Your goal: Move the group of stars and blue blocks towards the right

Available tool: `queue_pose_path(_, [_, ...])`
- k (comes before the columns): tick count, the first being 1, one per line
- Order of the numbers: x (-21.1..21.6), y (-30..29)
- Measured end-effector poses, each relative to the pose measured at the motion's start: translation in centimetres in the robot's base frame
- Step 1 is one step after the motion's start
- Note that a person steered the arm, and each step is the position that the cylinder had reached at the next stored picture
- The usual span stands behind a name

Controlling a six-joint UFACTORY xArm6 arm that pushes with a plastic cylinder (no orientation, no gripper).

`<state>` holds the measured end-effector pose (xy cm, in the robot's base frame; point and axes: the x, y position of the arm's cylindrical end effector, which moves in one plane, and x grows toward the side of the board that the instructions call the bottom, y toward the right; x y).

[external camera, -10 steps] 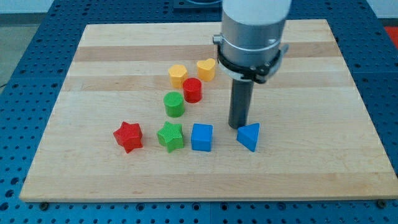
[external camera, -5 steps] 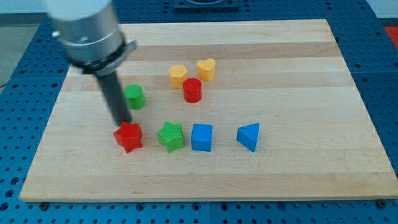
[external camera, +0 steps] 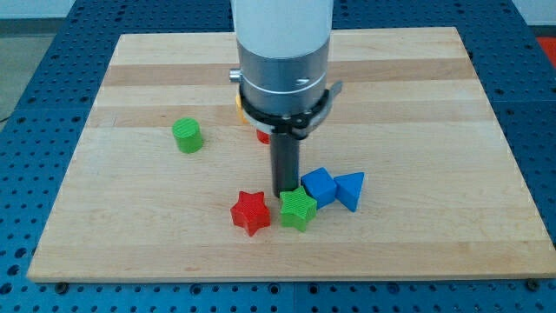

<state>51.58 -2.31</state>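
The red star (external camera: 251,212), the green star (external camera: 298,209), the blue cube (external camera: 320,186) and the blue triangular block (external camera: 349,190) lie bunched together in a row near the view's bottom centre. The green star touches the blue cube, and the cube touches the triangle. My tip (external camera: 285,192) stands just above the green star, between the red star and the blue cube, touching or nearly touching the green star's upper edge.
A green cylinder (external camera: 187,136) stands alone at the left. A yellow block (external camera: 238,106) and a red block (external camera: 261,136) are mostly hidden behind the arm's grey body (external camera: 283,61). The wooden board (external camera: 434,130) ends near the bottom edge.
The tip swept from the left to the centre. The red star, green star and blue cube slid right, closing up on the blue triangle. The green cylinder stayed at the left.
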Motion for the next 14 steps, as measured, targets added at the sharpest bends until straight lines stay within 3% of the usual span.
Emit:
queue_pose_path(1, [-0.5,-4.4])
queue_pose_path(2, [3.7,-3.9])
queue_pose_path(3, [4.0,-7.6])
queue_pose_path(4, [7.3,-10.0])
queue_pose_path(5, [7.4,-3.6])
queue_pose_path(6, [4.7,4.5])
queue_pose_path(8, [3.5,13.6])
queue_pose_path(9, [3.0,8.2])
queue_pose_path(10, [-1.5,1.0])
queue_pose_path(11, [-6.5,4.8])
queue_pose_path(13, [-2.5,10.4])
queue_pose_path(14, [-4.1,10.9])
